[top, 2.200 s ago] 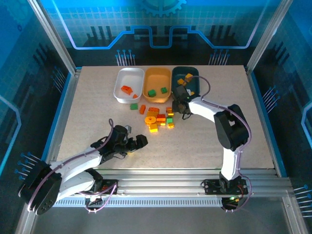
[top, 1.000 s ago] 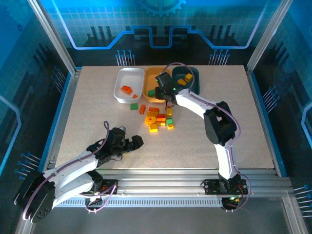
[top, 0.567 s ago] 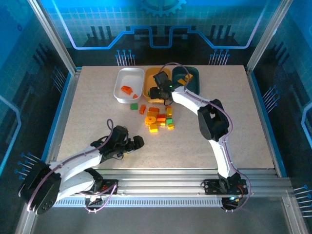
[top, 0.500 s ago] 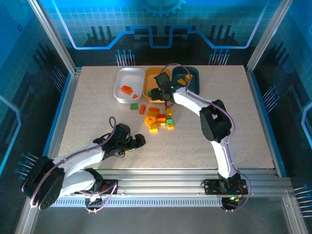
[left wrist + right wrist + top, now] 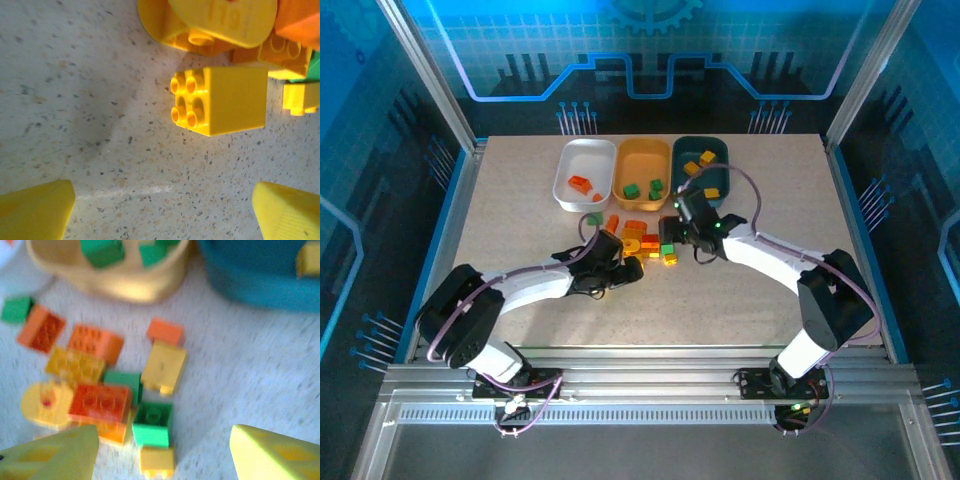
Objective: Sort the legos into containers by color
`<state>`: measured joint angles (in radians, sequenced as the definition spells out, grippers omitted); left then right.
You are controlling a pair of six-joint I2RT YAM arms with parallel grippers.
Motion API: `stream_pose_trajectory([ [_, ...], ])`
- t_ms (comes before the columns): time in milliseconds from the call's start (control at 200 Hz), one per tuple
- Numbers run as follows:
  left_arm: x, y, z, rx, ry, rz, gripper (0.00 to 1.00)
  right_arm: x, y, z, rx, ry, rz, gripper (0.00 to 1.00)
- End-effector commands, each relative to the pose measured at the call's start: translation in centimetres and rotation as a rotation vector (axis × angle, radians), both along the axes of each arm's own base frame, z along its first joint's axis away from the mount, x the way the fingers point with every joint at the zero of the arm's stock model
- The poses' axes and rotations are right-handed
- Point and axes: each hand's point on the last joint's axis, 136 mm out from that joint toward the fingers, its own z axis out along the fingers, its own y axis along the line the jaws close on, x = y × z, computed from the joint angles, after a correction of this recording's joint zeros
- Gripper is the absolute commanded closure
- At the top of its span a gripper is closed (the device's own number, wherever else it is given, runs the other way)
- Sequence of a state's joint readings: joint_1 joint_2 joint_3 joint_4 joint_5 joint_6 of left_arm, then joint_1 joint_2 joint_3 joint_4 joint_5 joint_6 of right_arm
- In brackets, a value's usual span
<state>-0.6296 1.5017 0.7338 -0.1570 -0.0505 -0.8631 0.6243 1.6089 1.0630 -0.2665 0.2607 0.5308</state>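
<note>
Right gripper [image 5: 690, 235] is now backed off from the orange-yellow tray [image 5: 642, 150] to the pile [image 5: 650, 243] on the desk [image 5: 520, 200], spread and empty. Green bricks [image 5: 631, 190] are left in that tray. Left gripper [image 5: 160, 210] is brought up wide open, yellow brick [image 5: 220, 100] framed ahead, ungripped.

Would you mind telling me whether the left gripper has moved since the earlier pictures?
Yes, the left gripper advanced away from the table's near edge to the lego pile.
</note>
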Motion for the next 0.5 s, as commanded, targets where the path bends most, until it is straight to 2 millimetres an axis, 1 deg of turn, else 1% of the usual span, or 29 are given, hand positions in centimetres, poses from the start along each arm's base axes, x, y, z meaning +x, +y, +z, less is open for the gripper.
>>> stream_pose_trajectory([
  [0, 0.8, 3.7, 2.2, 0.007, -0.060, 0.110, 0.02, -3.0, 1.8, -1.1, 0.021, 0.031, 0.057, 0.28],
  [65, 0.4, 6.4, 2.6, -0.030, -0.052, 0.186, 0.01, -4.0, 3.0, -1.5, 0.027, 0.035, 0.089, 0.27],
  [140, -0.3, 9.3, 3.2, -0.071, -0.061, 0.267, 0.01, -4.8, 4.8, -2.0, 0.015, 0.056, 0.133, 0.26],
  [225, -1.2, 11.7, 4.1, -0.100, -0.088, 0.340, 0.01, -5.4, 6.9, -3.1, -0.007, 0.081, 0.181, 0.24],
  [320, -2.2, 13.1, 5.0, -0.128, -0.127, 0.383, 0.01, -5.5, 8.8, -4.3, -0.039, 0.116, 0.213, 0.20],
  [400, -3.0, 13.6, 5.7, -0.146, -0.150, 0.403, 0.01, -5.2, 9.3, -5.7, -0.062, 0.155, 0.198, 0.19],
  [495, -3.5, 13.7, 6.5, -0.170, -0.184, 0.404, 0.01, -5.1, 10.0, -6.6, -0.073, 0.188, 0.200, 0.20],
])
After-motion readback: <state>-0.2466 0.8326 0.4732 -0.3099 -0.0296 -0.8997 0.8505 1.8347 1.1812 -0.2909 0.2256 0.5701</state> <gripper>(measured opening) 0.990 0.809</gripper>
